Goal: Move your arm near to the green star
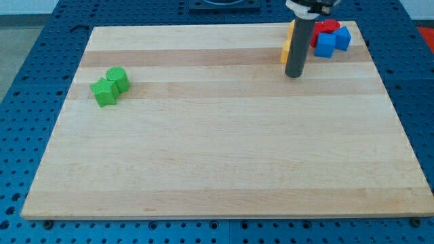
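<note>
The green star (pixel 104 92) lies near the view's left edge of the wooden board (pixel 224 156), touching a green round block (pixel 118 78) just above and right of it. My tip (pixel 293 74) rests on the board near the view's top right, far to the right of the green star. The dark rod rises from the tip toward the view's top and hides part of the blocks behind it.
A cluster sits at the view's top right: a yellow block (pixel 287 49) partly behind the rod, a red block (pixel 327 28), and two blue blocks (pixel 325 45) (pixel 342 38). A blue perforated table (pixel 41 102) surrounds the board.
</note>
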`<state>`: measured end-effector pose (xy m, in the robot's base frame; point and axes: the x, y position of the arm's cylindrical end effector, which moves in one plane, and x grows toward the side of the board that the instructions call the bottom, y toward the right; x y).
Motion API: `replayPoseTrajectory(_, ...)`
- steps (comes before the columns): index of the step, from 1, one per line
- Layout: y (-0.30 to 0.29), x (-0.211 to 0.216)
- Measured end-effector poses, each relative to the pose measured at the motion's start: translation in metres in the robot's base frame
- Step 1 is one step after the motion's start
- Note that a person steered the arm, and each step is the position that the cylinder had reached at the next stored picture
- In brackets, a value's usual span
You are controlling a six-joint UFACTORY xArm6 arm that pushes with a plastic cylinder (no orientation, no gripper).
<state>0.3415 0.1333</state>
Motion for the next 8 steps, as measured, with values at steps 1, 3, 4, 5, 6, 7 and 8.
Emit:
replayPoseTrajectory(1,0.002,-0.025)
replayPoseTrajectory(3,0.007,-0.044)
replayPoseTrajectory(4,-0.002,-0.010)
replayPoseTrajectory(5,-0.052,-0.012)
replayPoseTrajectory(6,-0.141,-0.050)
replayPoseTrajectory(7,-0.244,-0.060)
replayPoseTrajectory(8,-0.352,-0.039)
